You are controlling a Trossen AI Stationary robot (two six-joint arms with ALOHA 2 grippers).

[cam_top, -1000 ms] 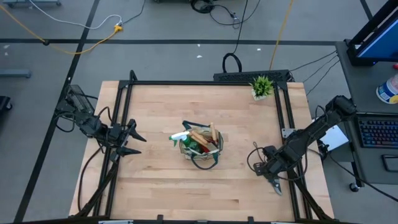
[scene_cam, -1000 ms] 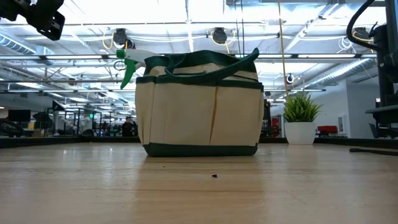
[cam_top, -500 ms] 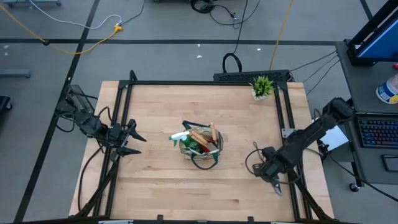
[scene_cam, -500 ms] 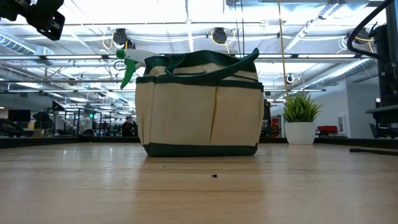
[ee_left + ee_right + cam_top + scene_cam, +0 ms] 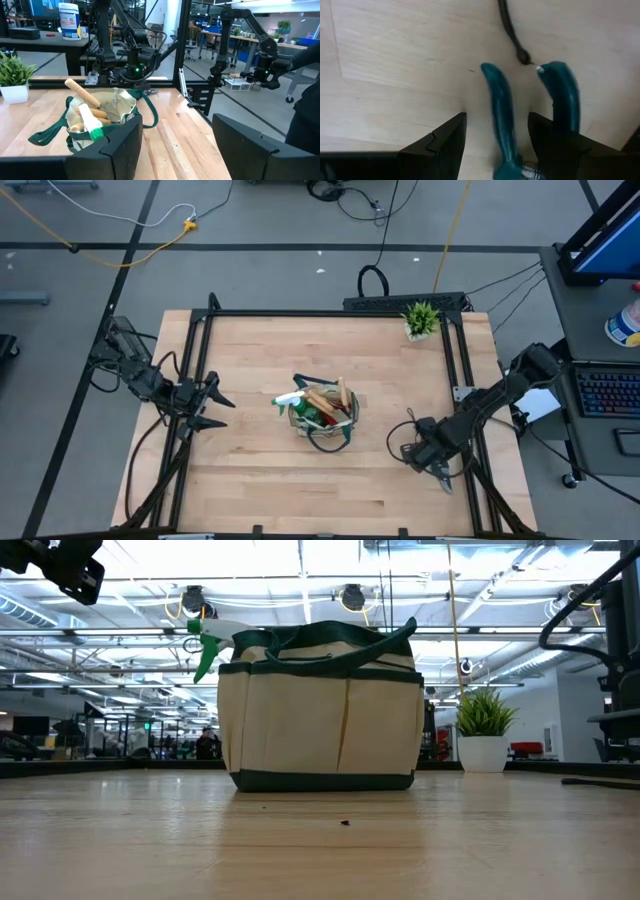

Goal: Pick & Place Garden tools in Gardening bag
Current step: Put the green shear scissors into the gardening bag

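Shears [image 5: 530, 115]: on desk [image 5: 250, 470], right of bag [image 5: 322, 416]. Right pincer [image 5: 495, 140] spread, straddling one handle; close squarely before lifting. Left pincer [image 5: 216, 408] spread, idle.

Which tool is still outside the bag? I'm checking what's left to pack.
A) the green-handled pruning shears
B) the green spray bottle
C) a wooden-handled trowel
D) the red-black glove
A: the green-handled pruning shears lie on the bare table under the right gripper, whose open fingers straddle one handle, far from the gardening bag.
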